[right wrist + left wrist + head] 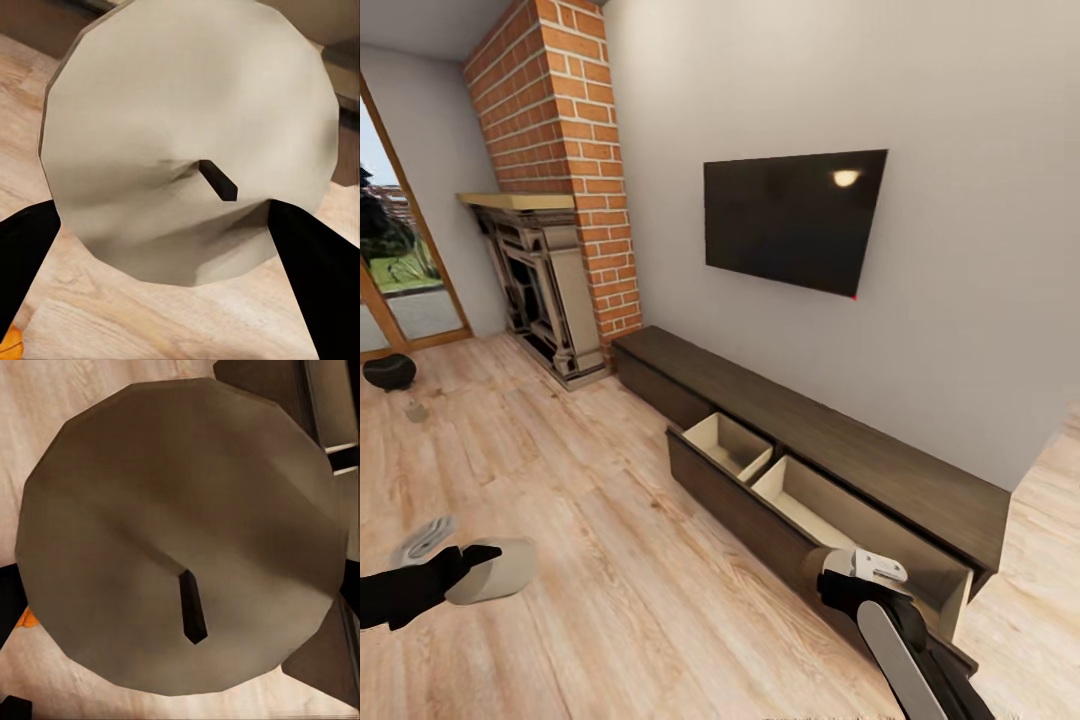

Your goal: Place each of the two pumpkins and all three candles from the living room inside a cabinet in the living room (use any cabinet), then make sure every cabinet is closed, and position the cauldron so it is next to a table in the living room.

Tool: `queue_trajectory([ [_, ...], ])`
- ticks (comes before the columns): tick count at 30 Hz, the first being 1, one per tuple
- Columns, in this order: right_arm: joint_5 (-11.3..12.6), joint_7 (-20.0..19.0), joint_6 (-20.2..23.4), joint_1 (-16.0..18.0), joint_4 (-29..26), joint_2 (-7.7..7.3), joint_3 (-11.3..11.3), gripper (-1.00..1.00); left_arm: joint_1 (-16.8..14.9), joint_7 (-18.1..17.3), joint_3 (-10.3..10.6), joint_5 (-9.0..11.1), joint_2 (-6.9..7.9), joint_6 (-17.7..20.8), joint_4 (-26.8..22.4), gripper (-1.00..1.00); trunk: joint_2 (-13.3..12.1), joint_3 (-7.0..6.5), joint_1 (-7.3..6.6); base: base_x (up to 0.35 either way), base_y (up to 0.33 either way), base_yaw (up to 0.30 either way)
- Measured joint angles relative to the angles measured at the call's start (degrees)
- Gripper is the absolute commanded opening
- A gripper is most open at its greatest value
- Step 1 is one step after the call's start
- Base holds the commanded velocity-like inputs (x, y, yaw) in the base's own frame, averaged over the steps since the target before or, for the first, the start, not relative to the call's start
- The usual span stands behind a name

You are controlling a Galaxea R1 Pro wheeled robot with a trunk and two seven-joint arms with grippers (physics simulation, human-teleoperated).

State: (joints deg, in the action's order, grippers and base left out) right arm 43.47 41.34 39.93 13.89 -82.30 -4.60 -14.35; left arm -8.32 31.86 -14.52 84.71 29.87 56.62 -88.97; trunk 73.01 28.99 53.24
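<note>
Off-white cylindrical candles [180, 540] [187, 135] sit clenched in the left claw [485, 570] and right claw [860, 570] above pale wood floor [610, 520], beside the long dark-brown cabinet's [840, 440] open beige-lined drawer [800, 500].

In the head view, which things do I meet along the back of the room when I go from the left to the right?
Cauldron → fireplace → brick chimney → cabinet with its open drawer, television above it.

No text, label or number can be read (anywhere at all).
</note>
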Motion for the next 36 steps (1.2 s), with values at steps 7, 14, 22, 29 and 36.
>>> queue_trajectory([
  [7,0.01,0.00,0.00,0.00,0.07,-0.09,0.08,-1.00,0.00,0.00,0.00,0.00,0.00,0.00,0.00,-1.00,0.00,0.00,0.00,0.000,0.000,-0.278],
  [14,0.00,0.00,0.00,0.00,0.09,-0.09,0.12,-1.00,0.01,0.00,0.00,0.00,0.00,0.00,0.00,-1.00,0.00,0.00,0.00,0.000,0.000,-0.278],
  [22,0.05,0.05,0.00,0.00,0.09,-0.09,0.17,-1.00,0.00,0.00,0.00,0.00,0.00,0.00,0.00,-1.00,0.00,0.00,0.00,0.000,0.000,-0.278],
  [29,0.07,0.09,-0.03,0.00,0.16,-0.09,0.17,-1.00,-0.01,0.00,0.00,0.00,0.00,-0.01,-0.05,-1.00,-0.39,-0.18,-0.21,0.000,0.000,-0.278],
  [36,0.08,0.09,-0.02,0.00,0.17,-0.09,0.17,-1.00,0.00,0.00,0.00,0.02,-0.01,-0.01,-0.01,-1.00,-3.19,-1.43,-1.75,0.000,0.000,-0.278],
])
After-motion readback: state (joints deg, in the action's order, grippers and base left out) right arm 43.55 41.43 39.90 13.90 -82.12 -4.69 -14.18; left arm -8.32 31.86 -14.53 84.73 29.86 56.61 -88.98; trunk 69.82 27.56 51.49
